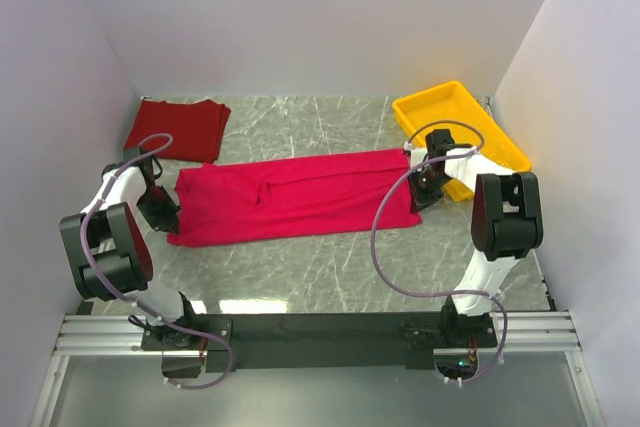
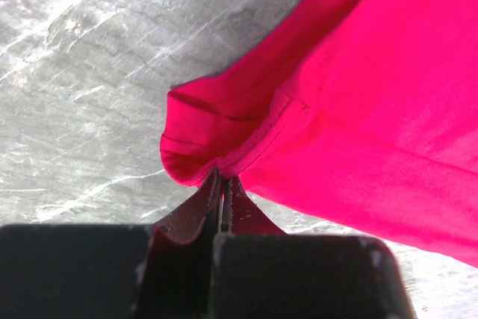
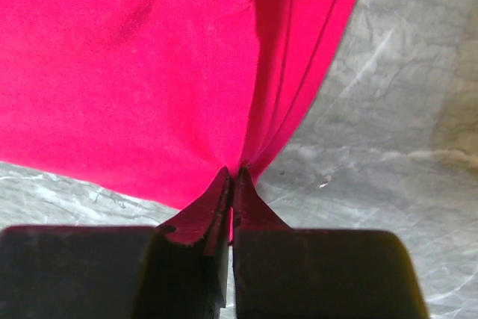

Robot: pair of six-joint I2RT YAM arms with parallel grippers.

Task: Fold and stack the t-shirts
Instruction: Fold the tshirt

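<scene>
Crimson cloth t-shirt (image 1: pixel 295 197) lies as a long strip mid-table. Left gripper (image 2: pixel 222 184) is closed on its left hem corner; right gripper (image 3: pixel 233 177) is closed on its right edge. Risk: unequal lift or tension pulls thin cloth from either pinch, collapsing the fold.

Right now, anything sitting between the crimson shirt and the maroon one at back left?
Nothing visible: only bare table separates the crimson t-shirt from the maroon t-shirt. The left gripper and right gripper are each shut on an end of the crimson one. The yellow tray sits off at back right.
</scene>
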